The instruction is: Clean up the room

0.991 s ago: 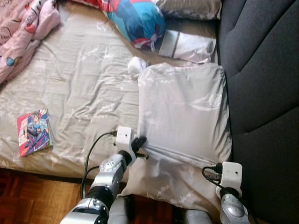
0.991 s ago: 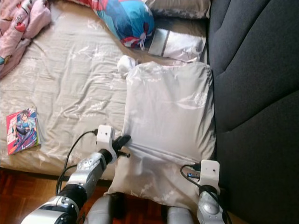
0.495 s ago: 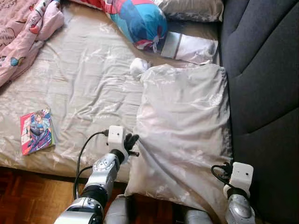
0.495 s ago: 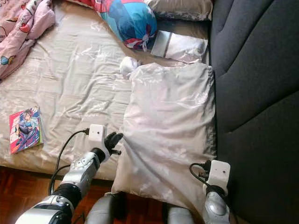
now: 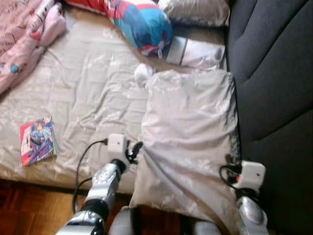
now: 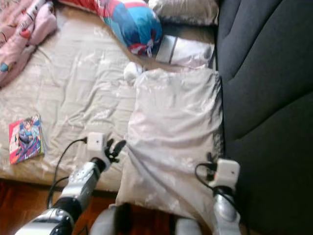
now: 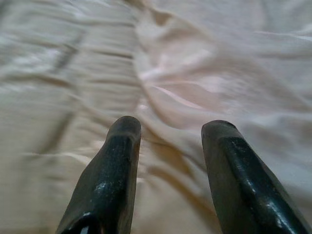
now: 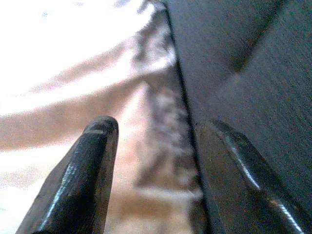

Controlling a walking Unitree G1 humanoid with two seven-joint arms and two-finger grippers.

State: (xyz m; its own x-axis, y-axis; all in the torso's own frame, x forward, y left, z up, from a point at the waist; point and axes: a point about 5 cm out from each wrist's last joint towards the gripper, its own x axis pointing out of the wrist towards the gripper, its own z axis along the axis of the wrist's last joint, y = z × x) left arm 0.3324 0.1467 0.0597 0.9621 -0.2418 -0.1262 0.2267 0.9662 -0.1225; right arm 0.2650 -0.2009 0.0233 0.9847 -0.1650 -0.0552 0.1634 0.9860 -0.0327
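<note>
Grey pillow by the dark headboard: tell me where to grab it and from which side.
Take the grey pillow by its two near corners, coming from the foot edge of the bed. It lies flat and overhangs that edge, with the left gripper and right gripper already at its sides, jaws open. The far end is crowded by the blue bolster.

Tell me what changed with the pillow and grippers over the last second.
The left gripper let go of the pillow edge and now sits open beside it. The right gripper moved up along the pillow's sofa-side edge, open. The pillow, book and bedding stayed put.
</note>
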